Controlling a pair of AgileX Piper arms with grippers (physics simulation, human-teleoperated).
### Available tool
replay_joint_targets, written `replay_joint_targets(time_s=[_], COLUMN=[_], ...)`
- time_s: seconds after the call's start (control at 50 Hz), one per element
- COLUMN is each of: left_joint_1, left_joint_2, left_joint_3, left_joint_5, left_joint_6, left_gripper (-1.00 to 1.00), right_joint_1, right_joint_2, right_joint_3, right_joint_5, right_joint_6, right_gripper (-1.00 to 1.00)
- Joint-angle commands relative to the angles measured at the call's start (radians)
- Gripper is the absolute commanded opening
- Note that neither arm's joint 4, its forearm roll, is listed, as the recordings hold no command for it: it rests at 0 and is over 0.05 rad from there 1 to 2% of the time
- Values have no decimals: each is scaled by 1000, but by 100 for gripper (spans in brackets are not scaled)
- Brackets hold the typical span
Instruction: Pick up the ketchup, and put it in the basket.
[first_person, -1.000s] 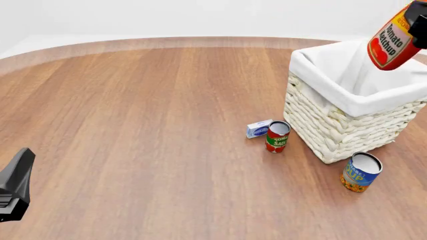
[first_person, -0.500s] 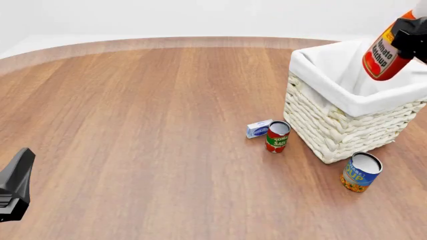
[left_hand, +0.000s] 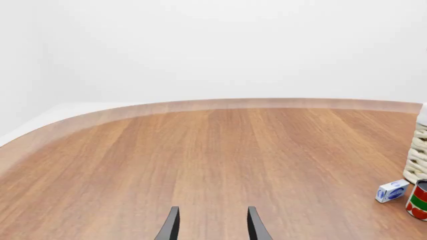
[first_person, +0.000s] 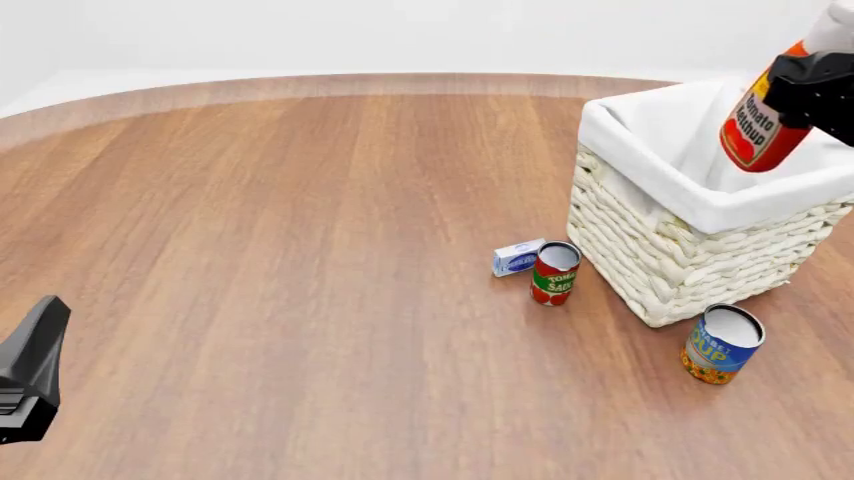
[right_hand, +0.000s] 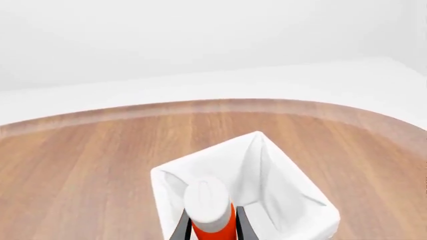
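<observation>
The ketchup (first_person: 761, 125) is a red squeeze bottle with a white-lettered label, held tilted above the basket's opening. My right gripper (first_person: 807, 85) is shut on it near its top. In the right wrist view the white cap (right_hand: 208, 205) shows between the fingers (right_hand: 243, 225), over the basket's white liner (right_hand: 280, 190). The basket (first_person: 667, 250) is cream wicker with a white cloth liner, at the right of the table. My left gripper (left_hand: 210, 227) is open and empty, low at the near left (first_person: 30, 375).
A short red-and-green tomato sauce can (first_person: 554, 273) and a small blue-and-white box (first_person: 517, 257) stand just left of the basket. A blue-and-yellow can (first_person: 721, 345) stands in front of it. The can and box also show in the left wrist view (left_hand: 393, 191).
My right gripper has carried the ketchup left and down, further over the basket's opening, and the bottle has turned more upright. The left arm has not moved.
</observation>
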Motion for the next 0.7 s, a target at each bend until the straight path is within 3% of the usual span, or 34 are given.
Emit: replay_joint_targets(time_s=[0.02,0.7], left_joint_1=[0,0], left_joint_2=[0,0], left_joint_3=[0,0], left_joint_5=[0,0], left_joint_6=[0,0], left_gripper=[100,100], right_joint_1=[-9,1], right_joint_2=[27,137], right_joint_3=[-20,-24], right_joint_5=[-3,-52], right_joint_6=[5,4], right_gripper=[-100,-100])
